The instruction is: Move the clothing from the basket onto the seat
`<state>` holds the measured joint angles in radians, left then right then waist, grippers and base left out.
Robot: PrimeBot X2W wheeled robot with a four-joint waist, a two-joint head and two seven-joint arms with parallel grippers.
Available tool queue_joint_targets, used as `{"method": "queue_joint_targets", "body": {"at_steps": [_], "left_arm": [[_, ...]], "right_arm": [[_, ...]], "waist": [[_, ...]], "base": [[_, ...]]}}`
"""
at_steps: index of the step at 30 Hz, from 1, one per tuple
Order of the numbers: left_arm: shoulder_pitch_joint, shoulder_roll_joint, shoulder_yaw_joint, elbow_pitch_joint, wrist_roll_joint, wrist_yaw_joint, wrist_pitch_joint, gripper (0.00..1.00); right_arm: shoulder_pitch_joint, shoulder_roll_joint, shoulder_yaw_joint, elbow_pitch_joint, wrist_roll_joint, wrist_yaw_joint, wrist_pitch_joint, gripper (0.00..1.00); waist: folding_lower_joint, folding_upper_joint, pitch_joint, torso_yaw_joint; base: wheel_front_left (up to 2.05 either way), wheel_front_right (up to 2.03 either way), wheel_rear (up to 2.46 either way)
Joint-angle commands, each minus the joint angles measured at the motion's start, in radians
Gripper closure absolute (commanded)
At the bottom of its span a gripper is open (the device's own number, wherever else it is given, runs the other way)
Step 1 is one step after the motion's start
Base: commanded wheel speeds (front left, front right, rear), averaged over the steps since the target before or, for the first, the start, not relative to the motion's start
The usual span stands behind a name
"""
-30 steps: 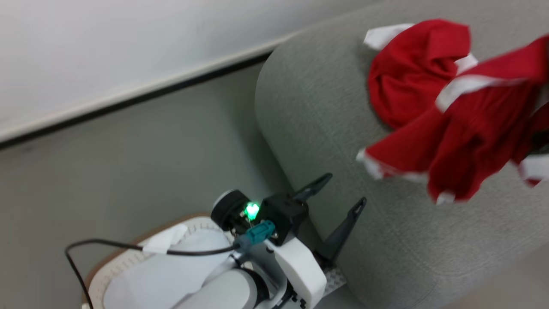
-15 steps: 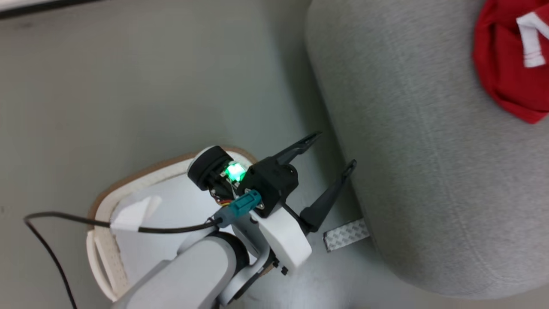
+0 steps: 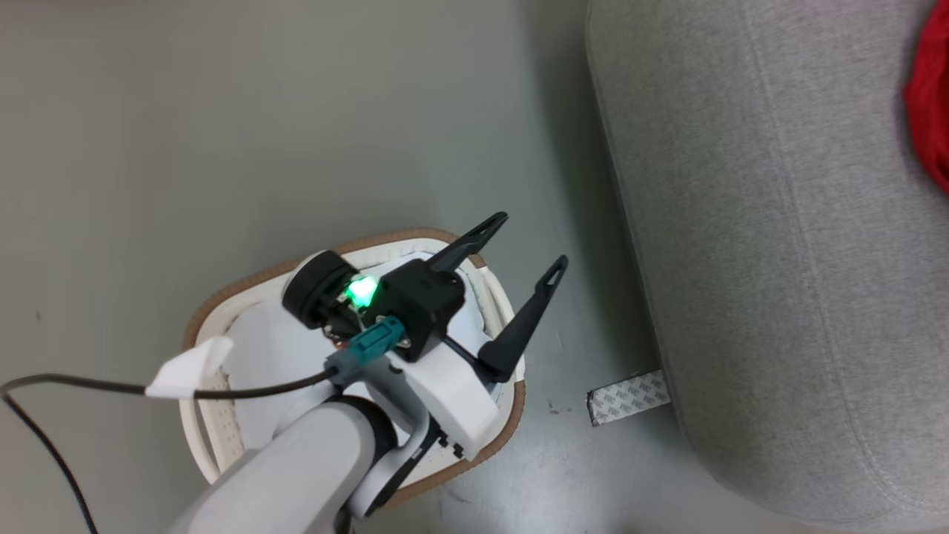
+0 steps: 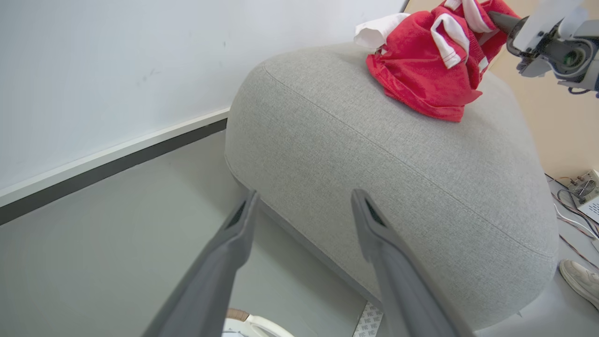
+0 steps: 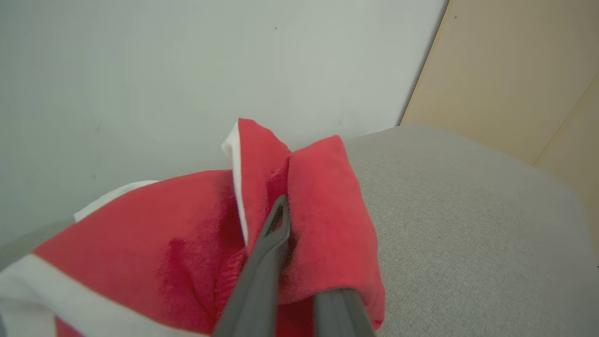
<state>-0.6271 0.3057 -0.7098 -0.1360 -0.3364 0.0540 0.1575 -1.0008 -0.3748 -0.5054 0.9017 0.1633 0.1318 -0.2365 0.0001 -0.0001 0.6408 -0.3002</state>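
Note:
The red clothing [image 4: 421, 70] with white stripe trim lies bunched on top of the grey seat [image 4: 398, 154]. My right gripper [image 5: 286, 220] is shut on a fold of the clothing [image 5: 187, 243], and it shows again at the top right of the left wrist view [image 4: 503, 21]. In the head view a strip of red clothing [image 3: 930, 126] shows at the right edge, on the seat [image 3: 778, 259]. My left gripper [image 3: 528, 242] stands open and holds nothing, above the far rim of the basket [image 3: 245, 285]. The same open fingers point at the seat's side in the left wrist view [image 4: 304, 201].
White lining cloth [image 3: 267, 348] covers the inside of the basket. A patterned tape patch [image 3: 630, 397] lies on the floor by the seat's foot. A shoe [image 4: 580, 281] and wires with a small device [image 4: 585, 187] sit beyond the seat. A wall rises behind it.
The head camera has swung down and left: the basket has come into fuller view and the clothing has slid to the right edge. The left gripper stays open.

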Motion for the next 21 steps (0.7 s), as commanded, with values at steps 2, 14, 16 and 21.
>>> {"method": "queue_joint_targets", "body": {"at_steps": [2,14,16,21], "left_arm": [[0.024,0.014,0.011,0.008,-0.018,0.012,-0.015,0.0],[0.113,0.0,0.079,0.1,-0.055,0.06,-0.2,0.0],[0.141,-0.006,0.097,0.134,-0.067,0.074,-0.25,0.0],[0.211,-0.021,0.146,0.214,-0.103,0.102,-0.358,0.0]], "right_arm": [[0.019,0.019,-0.009,0.028,-0.016,-0.002,-0.019,0.0],[0.233,0.074,0.115,-0.16,-0.069,-0.002,-0.027,0.0],[0.289,0.079,0.158,-0.214,-0.079,-0.002,-0.027,0.0],[0.422,0.104,0.238,-0.357,-0.079,-0.002,-0.026,0.0]], "waist": [[-0.0001,0.0001,-0.029,-0.02],[-0.0001,0.0001,-0.234,-0.021],[-0.0001,0.0001,-0.276,-0.009],[-0.0001,0.0001,-0.376,0.023]], "base": [[0.0,0.0,0.0],[0.0,0.0,0.0],[0.0,0.0,0.0],[0.0,0.0,0.0]]}}
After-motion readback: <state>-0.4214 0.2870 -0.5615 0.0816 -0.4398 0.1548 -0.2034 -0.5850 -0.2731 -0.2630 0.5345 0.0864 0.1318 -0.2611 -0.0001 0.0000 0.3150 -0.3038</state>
